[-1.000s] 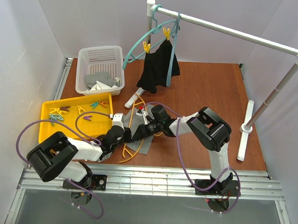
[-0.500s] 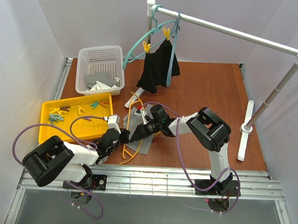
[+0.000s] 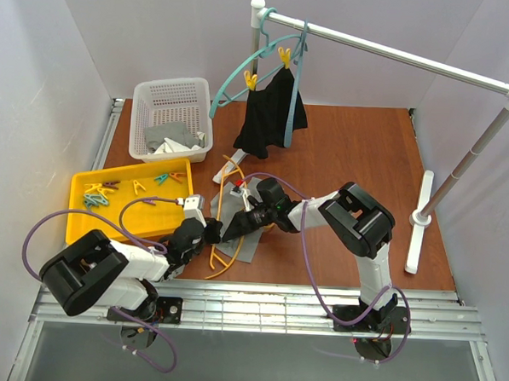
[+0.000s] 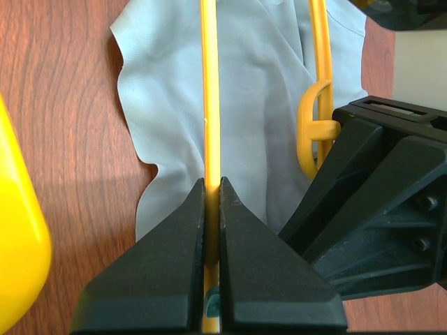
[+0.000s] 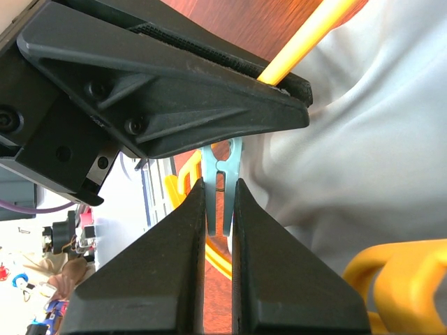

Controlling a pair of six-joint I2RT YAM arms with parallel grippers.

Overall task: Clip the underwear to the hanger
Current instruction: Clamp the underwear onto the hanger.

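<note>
The yellow-orange hanger (image 3: 222, 208) lies on the brown table between the two arms, over the grey underwear (image 3: 246, 244). My left gripper (image 4: 212, 183) is shut on the hanger's thin straight bar (image 4: 209, 84), which runs across the underwear (image 4: 258, 105). In the top view this gripper (image 3: 211, 232) sits just left of the right gripper (image 3: 234, 226). My right gripper (image 5: 219, 183) is shut on a light-blue clothespin (image 5: 222, 183), whose tip points up at the left gripper's black finger (image 5: 181, 105), next to the underwear (image 5: 377, 153) and the hanger bar (image 5: 307, 38).
A yellow tray (image 3: 76, 224) with several clothespins stands at the left, and a white basket (image 3: 170, 92) with grey cloth stands behind it. A teal hanger (image 3: 244, 66) carries a black garment (image 3: 271, 115) on the white rail (image 3: 390, 51). The rail's foot (image 3: 422, 218) stands at the right.
In the first half second the left arm's wrist and elbow shifted left and the hanger's hook moved a little farther away. Nothing has visibly moved since.
</note>
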